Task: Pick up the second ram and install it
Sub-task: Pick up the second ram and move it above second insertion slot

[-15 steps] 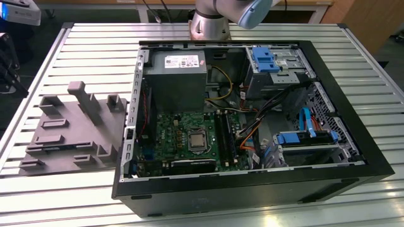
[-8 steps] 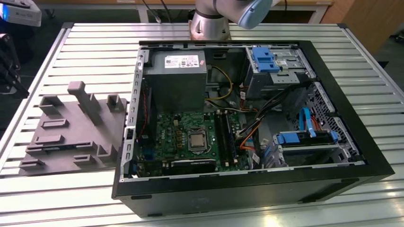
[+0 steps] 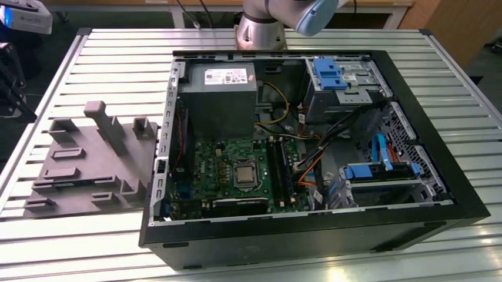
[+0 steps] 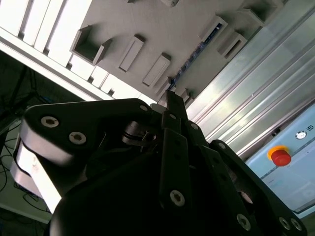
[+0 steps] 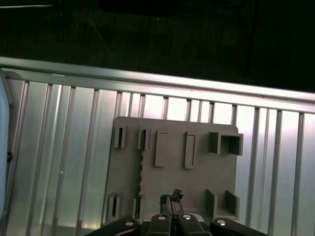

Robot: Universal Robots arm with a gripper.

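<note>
The second ram (image 5: 141, 169) is a thin dark stick standing on its edge in the grey holder tray (image 5: 197, 182), held between small slotted blocks. In the second wrist view the second ram (image 4: 193, 61) shows as a dark strip with bluish glints on the tray (image 4: 162, 29). My gripper (image 5: 171, 204) hangs well above the tray and a little to one side of the stick, not touching it. Its black fingertips (image 4: 170, 98) meet with nothing between them, so it is shut.
An open computer case (image 3: 314, 232) lies on the slatted metal table (image 3: 117, 64), with the green motherboard (image 3: 216, 170) and its dark memory slots (image 3: 279, 167) inside. On the exterior view's left sits the grey tray (image 3: 86, 176) with one tall post. A red stop button (image 4: 280, 157) is beyond the table edge.
</note>
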